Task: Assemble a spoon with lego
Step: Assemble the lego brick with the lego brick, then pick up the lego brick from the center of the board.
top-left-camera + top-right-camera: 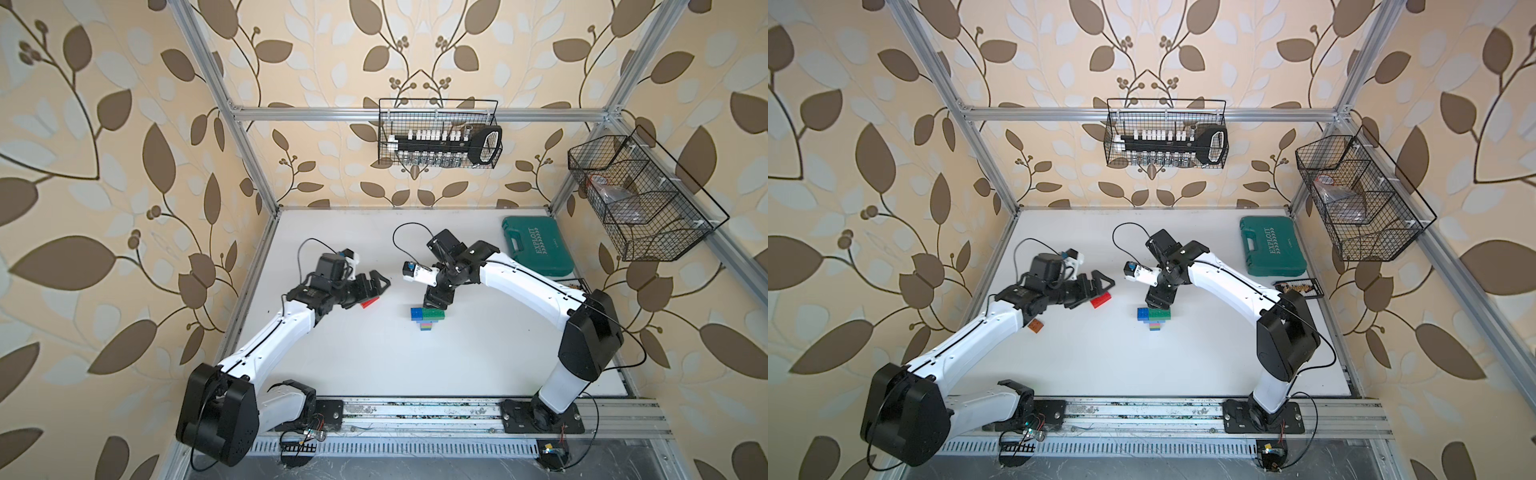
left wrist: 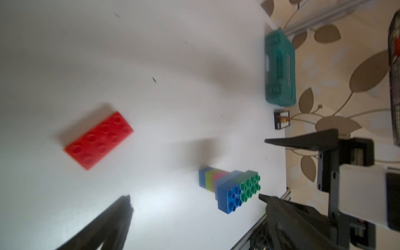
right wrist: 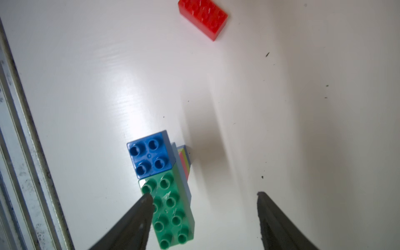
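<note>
The spoon (image 1: pixel 428 319) sat a little right of centre in both top views, on the white counter (image 1: pixel 374 365) — unfinished, and seemingly stood on its narrow end with the studs up; a dark blue square brick (image 3: pixel 150 154) and a long green brick (image 3: pixel 171 212) made the top layer side by side, over a light-blue layer, then pink, lime and blue below. The right tool (image 3: pixel 204 194) hung directly over it, jaws wide apart and gripping nothing; in the right wrist view one finger (image 3: pixel 138 216) overlapped the green brick's studs at the lower middle of the frame, though whether it touched them I could not tell; the other finger stood well clear at the lower right. The red brick (image 1: pixel 1101 300) lay loose and askew on the counter, left of the spoon and apart from it; the left tool (image 1: pixel 373 293) hovered beside and partly over it — fully open, empty. An orange brick (image 1: pixel 1036 326) lay further left in a top view, just beside the left arm (image 1: pixel 984 332). A teal case (image 1: pixel 536 245) rested flat at the upper right of the counter, well apart from the bricks.
</note>
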`<state>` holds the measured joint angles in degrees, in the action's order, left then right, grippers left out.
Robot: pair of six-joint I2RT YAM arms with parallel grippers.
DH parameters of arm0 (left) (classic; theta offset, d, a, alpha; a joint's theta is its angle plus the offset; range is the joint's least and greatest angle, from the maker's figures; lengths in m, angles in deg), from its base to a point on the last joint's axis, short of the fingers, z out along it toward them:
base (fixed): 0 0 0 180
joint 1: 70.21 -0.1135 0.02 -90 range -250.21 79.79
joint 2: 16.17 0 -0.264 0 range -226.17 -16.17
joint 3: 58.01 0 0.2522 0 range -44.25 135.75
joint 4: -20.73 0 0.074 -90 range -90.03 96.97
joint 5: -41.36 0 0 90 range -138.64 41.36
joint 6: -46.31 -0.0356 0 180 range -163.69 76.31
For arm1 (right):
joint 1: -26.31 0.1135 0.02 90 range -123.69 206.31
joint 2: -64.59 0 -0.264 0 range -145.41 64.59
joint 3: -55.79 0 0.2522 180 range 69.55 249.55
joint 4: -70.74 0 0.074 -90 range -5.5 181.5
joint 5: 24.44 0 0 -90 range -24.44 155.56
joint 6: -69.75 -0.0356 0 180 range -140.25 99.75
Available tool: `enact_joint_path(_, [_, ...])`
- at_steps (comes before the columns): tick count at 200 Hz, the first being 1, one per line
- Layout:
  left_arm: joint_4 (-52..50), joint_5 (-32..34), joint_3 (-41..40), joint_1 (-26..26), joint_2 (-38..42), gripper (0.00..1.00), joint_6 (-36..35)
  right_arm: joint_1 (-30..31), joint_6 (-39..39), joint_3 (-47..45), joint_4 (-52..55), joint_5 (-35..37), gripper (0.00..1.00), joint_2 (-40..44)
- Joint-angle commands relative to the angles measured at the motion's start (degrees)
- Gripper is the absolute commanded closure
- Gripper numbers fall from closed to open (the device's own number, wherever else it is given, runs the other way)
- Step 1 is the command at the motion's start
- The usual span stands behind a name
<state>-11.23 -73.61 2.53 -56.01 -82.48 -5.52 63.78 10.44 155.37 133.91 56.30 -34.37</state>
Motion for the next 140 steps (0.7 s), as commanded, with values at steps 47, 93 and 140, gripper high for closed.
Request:
enact_joint_path(47, [-11.06, -10.97, 9.40, -24.82, -2.98, 0.01, -8.80, 7.89, -0.80, 16.38, -4.30, 3.53, 0.24, -15.79])
enact_joint_path(93, [-6.58, -13.02, 5.72, -26.15, -4.76, 0.01, -8.67, 10.71, 0.31, 26.13, -7.66, 1.69, 0.24, -29.14])
enact_joint_path(140, [-5.57, -13.61, 2.30, -27.55, -4.68, 0.01, -10.13, 12.79, 6.41, 34.34, -3.79, 2.53, 0.24, -38.37])
